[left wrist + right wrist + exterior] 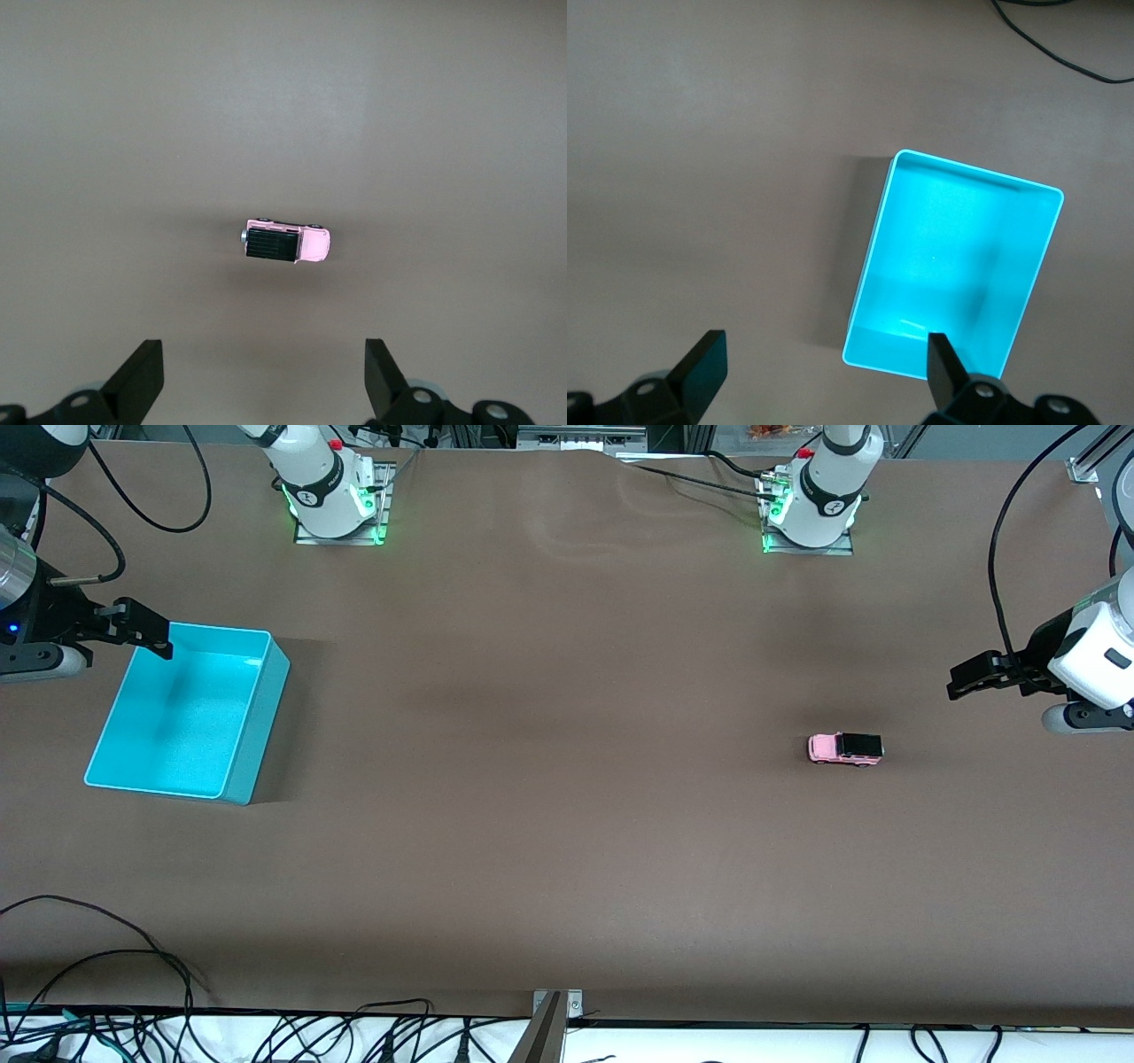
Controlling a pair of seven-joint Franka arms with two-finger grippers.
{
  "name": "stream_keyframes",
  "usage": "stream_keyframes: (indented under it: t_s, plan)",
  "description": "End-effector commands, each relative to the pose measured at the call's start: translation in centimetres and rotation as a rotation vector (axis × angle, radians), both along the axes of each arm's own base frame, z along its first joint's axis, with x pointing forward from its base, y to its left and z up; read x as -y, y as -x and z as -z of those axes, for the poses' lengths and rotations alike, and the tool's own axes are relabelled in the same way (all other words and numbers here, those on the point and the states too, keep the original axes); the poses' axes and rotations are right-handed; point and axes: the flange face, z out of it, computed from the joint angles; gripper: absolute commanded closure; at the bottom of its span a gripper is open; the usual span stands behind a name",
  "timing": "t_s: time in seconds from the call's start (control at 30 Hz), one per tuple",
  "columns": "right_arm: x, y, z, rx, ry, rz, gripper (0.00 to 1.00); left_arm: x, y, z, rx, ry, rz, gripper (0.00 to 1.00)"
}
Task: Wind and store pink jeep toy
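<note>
The pink jeep toy stands on its wheels on the brown table toward the left arm's end; its black roof faces up. My left gripper hangs open over the table beside the jeep, apart from it, with nothing between its fingers. An empty turquoise bin sits toward the right arm's end. My right gripper hovers open over the bin's corner nearest the arm bases, and in its own view the bin lies partly under one finger.
Both arm bases stand at the table edge farthest from the front camera. Black cables run along the nearest edge. A cable lies on the table near the bin.
</note>
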Motion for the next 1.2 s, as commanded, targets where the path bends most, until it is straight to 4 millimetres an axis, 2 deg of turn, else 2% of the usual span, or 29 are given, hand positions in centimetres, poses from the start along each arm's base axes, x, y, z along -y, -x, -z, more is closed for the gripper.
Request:
stream_keyframes:
  t_s: [0.0, 0.1, 0.27, 1.17]
  plan:
    - [-0.08, -0.11, -0.77, 0.015, 0.022, -0.009, 0.00, -0.02, 0.19, -0.08, -0.005, 0.025, 0.017, 0.00]
    - [0.60, -0.13, -0.60, 0.009, 0.013, -0.008, 0.00, -0.02, 0.19, -0.08, -0.005, 0.025, 0.017, 0.00]
    - [-0.21, -0.29, -0.52, 0.012, 0.035, -0.017, 0.00, -0.02, 0.19, -0.08, -0.005, 0.025, 0.017, 0.00]
    - [0.02, -0.33, -0.35, 0.008, 0.033, -0.019, 0.00, -0.01, 0.06, 0.04, -0.006, 0.024, 0.013, 0.00]
